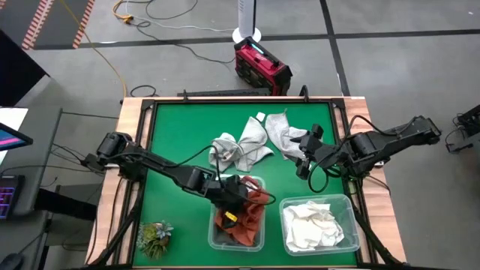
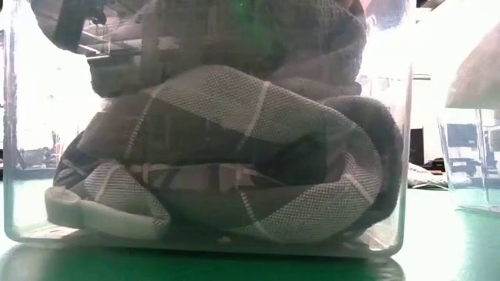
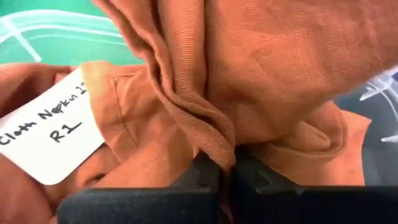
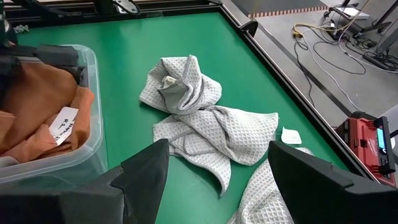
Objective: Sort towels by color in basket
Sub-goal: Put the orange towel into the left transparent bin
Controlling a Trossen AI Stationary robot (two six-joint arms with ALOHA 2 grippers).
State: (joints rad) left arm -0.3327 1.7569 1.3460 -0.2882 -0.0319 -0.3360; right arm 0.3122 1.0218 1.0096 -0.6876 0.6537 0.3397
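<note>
A rust-orange towel (image 1: 247, 210) lies bunched in the left clear bin (image 1: 212, 232), with a white tag (image 3: 50, 134) showing. My left gripper (image 1: 231, 199) is over that bin, shut on the orange cloth. Two light grey waffle towels lie crumpled on the green mat: one mid-table (image 1: 240, 146), one further right (image 1: 283, 133). My right gripper (image 4: 217, 180) is open, above the mat beside the right grey towel (image 4: 261, 193), pointing toward the mid-table one (image 4: 205, 118). White towels (image 1: 319, 225) fill the right bin. In the low view a grey checked cloth (image 2: 234, 156) fills the left bin. My left gripper pinches a bunched fold of the rust-orange towel (image 3: 217, 146) between its two shut fingers (image 3: 199, 177), several layers gathered together. It comes from above into the bin. The cloth spreads out beyond the fingers and lies on other orange cloth in the bin.
A small green plant tuft (image 1: 154, 236) sits on the green mat left of the bins. The mat's raised black frame (image 1: 142, 120) borders the work area. A red box (image 1: 261, 66) and cables lie on the floor beyond the far edge. Bare mat shows at far left (image 1: 180, 135).
</note>
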